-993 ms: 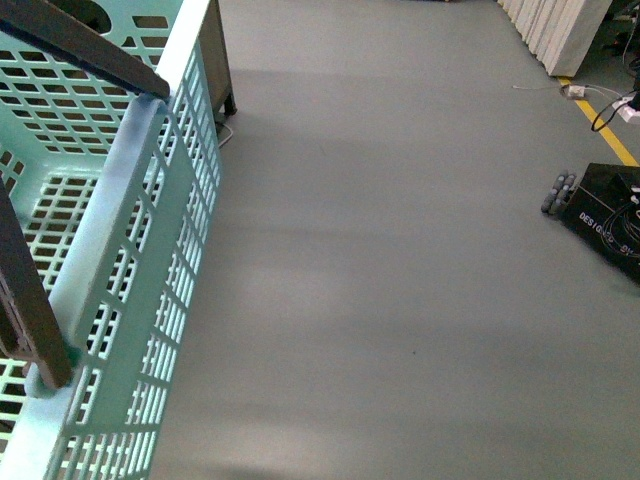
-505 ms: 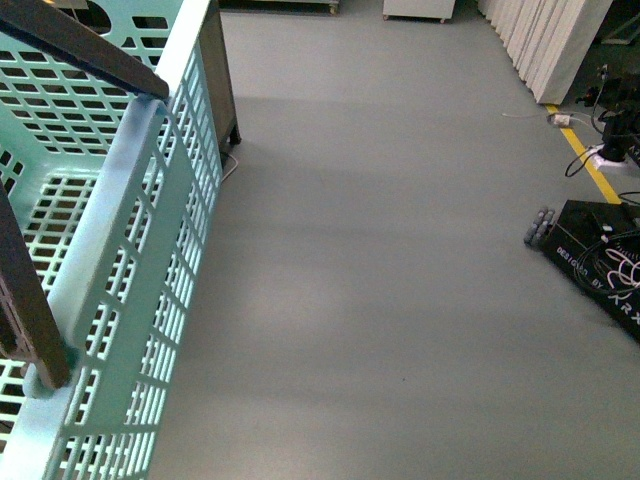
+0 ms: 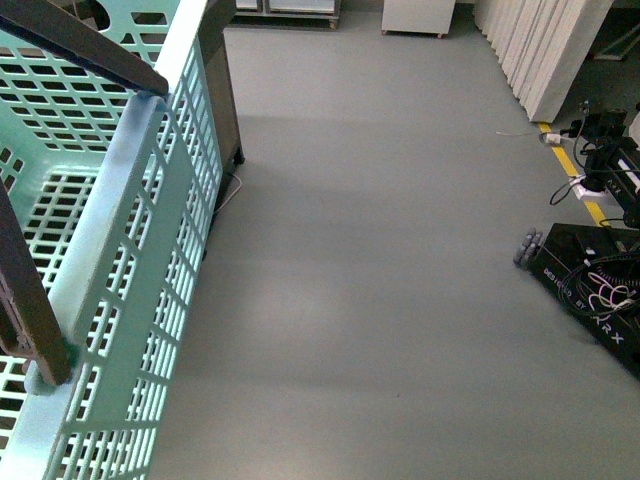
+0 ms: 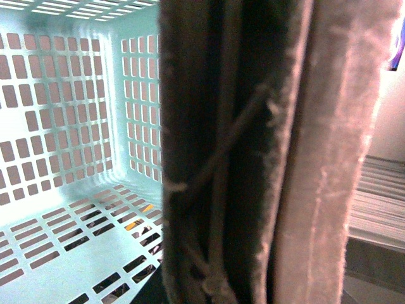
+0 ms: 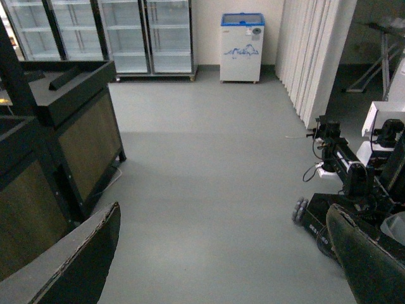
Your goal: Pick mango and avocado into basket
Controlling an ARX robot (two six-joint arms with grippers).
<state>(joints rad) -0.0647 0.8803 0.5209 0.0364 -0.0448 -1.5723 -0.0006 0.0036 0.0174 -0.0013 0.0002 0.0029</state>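
Note:
The basket (image 3: 150, 250), pale turquoise with slotted walls, fills the left of the front view, and its brown handle (image 3: 90, 45) crosses the top corner. In the left wrist view I look into the basket's slotted inside (image 4: 76, 126). My left gripper (image 4: 247, 190) is shut on the dark handle (image 4: 209, 158), which fills the middle of that view next to a fuzzy pad (image 4: 323, 190). My right gripper (image 5: 221, 266) hangs open over bare grey floor, with nothing between its fingers (image 5: 76, 259). No mango or avocado is in view.
A dark display stand (image 5: 76, 126) stands beside the basket. Glass-door fridges (image 5: 126, 31) and a small chest freezer (image 5: 240, 47) line the far wall. A black wheeled robot base (image 3: 590, 290) with cables sits at the right, near white panels (image 3: 540, 50) and a yellow floor line (image 3: 575, 170).
The basket keeps its place in the front view while the floor scene shifts. The black robot base has slid left and lower, and more of the far room shows.

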